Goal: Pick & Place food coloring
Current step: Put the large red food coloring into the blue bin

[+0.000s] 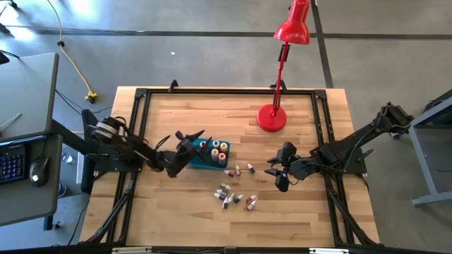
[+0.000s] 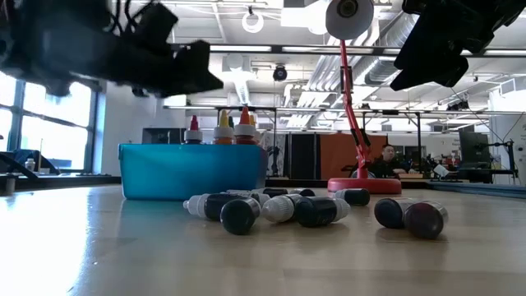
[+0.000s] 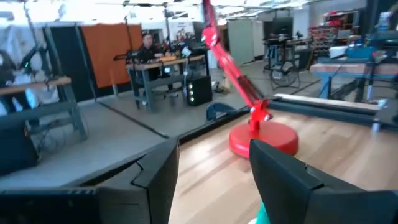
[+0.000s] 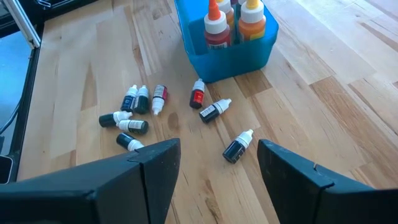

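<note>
The left hand (image 1: pixel 200 135) is hovering just over the 9 o'clock end of the teal-blue tub (image 1: pixel 198 164), its fingers (image 3: pixel 155 180) standing apart with nothing between them. In the low view it is hanging above the tub (image 2: pixel 193 171), clear of the bottle tips. The right hand (image 1: pixel 275 169) is waiting above the table (image 1: pixel 176 212) at about 3 o'clock from the tub, its fingers (image 4: pixel 146 171) spread wide and empty, with the loose bottles lying beyond them.

Several food coloring bottles (image 1: pixel 217 148) are standing upright inside the tub, their pointed caps showing red, orange and yellow (image 2: pixel 222 128). The other bottles are lying on their sides on the bare wood: a small group (image 1: pixel 238 170) just off the tub's 4 o'clock corner, and a looser scatter (image 1: pixel 229 196) at about 5 o'clock from the tub, near the middle of the table. The right wrist view is showing these as dark and red bottles with white caps (image 4: pixel 214 111).

A red desk lamp (image 1: pixel 272 117) is standing at about 1 o'clock from the tub, well apart from it
</note>
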`<action>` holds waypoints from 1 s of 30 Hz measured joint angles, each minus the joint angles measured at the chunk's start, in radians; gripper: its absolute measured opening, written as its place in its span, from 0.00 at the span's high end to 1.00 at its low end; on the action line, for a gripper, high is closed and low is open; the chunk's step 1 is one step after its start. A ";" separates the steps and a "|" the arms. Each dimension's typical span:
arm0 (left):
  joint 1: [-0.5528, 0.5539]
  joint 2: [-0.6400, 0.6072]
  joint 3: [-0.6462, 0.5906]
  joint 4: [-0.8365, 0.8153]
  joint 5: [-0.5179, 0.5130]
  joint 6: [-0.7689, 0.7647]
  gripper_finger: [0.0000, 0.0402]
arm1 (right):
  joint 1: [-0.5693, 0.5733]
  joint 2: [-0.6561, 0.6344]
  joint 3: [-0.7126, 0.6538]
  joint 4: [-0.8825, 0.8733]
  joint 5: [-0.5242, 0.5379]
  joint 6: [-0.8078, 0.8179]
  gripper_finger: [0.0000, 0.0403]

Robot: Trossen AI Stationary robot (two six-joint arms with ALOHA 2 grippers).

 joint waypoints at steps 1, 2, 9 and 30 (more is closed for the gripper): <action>-0.019 -0.021 0.000 -0.012 -0.012 0.031 0.52 | 0.000 0.000 0.000 0.000 0.000 0.000 0.48; -0.041 -0.042 0.000 -0.025 -0.028 0.056 0.52 | 0.000 0.000 0.000 0.000 0.000 0.000 0.48; -0.213 -0.149 0.001 -0.240 -0.164 0.016 0.67 | 0.000 0.000 0.000 0.000 0.000 0.000 0.48; -0.042 -0.163 0.004 -1.032 0.215 -0.867 1.00 | 0.000 0.000 0.000 0.008 0.016 0.000 0.48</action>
